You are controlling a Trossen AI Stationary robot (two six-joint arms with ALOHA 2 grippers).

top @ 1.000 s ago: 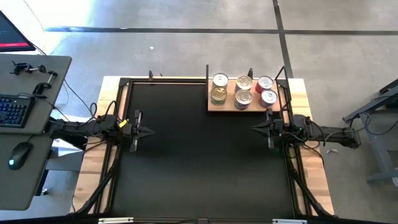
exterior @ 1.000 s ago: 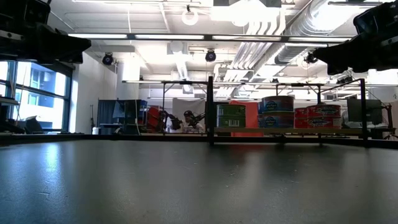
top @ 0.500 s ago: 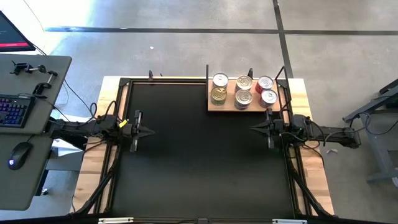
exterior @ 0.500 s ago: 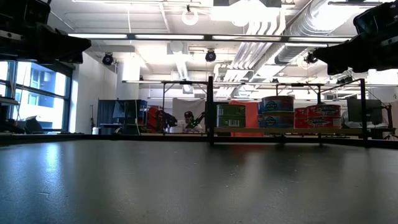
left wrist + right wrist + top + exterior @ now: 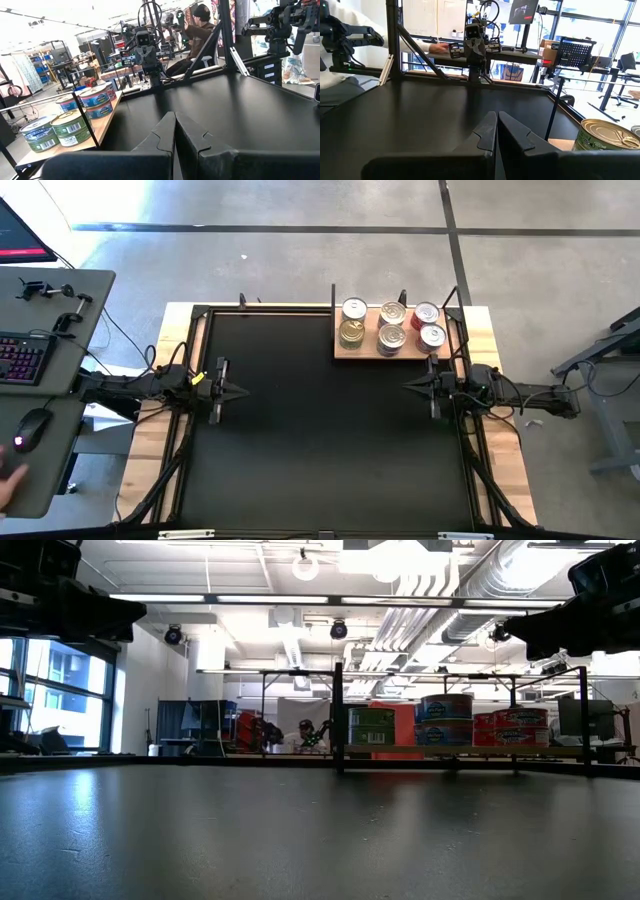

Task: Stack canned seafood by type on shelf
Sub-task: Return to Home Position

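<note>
The canned seafood (image 5: 391, 326) is sitting stacked on the shelf (image 5: 366, 354), near 11 o'clock from the right gripper (image 5: 410, 386) (the nearer arm) and well off at 2 o'clock from the left gripper (image 5: 240, 392). Both are hanging empty, fingers pressed together.

Bright, even light fills the high view: the black mat (image 5: 320, 450) stays flat and matte, while the lids of the cans (image 5: 391, 312) at 1 o'clock glint. In the low view, ceiling lamps (image 5: 305, 565) at 12 o'clock flare white and lay a pale sheen across the mat. Against them the left arm (image 5: 70, 605) at 10 o'clock and the right arm (image 5: 590, 615) at 2 o'clock are black silhouettes. The left wrist view washes out at 10 o'clock. In the right wrist view, windows (image 5: 580, 25) at 1 o'clock backlight the room.
</note>
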